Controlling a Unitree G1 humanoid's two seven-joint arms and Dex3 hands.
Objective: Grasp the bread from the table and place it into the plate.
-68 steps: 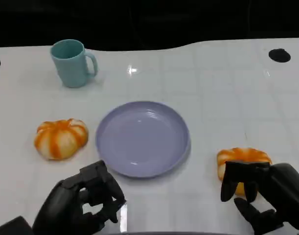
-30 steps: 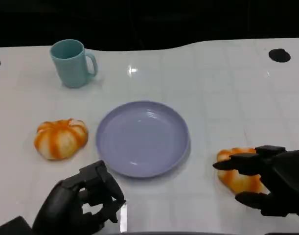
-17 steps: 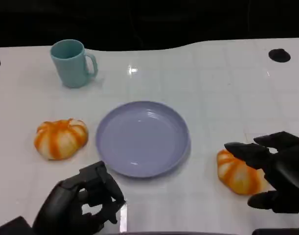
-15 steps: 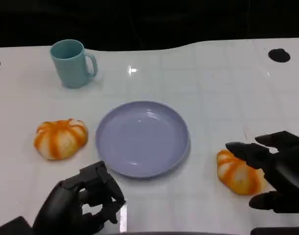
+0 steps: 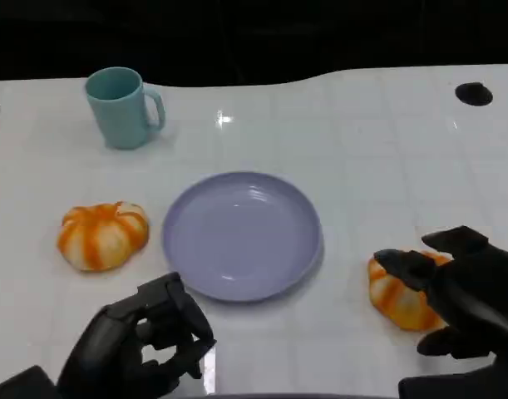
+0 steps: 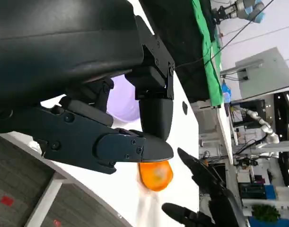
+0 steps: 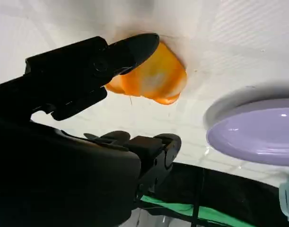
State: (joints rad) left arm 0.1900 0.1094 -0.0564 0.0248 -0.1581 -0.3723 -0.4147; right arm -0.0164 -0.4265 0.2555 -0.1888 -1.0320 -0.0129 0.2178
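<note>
Right hand [image 5: 466, 307], fingers spread and nothing gripped, is poised over the nearer bread [image 5: 399, 291], which lies on the bench right of the plate [image 5: 241, 235], while the curled, empty left hand [image 5: 145, 345] is farther off.

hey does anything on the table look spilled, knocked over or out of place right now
Nothing stands out. The teal mug stands upright, the purple plate sits flat and bare, and both orange breads lie on the white table, the right one under the right hand.
</note>
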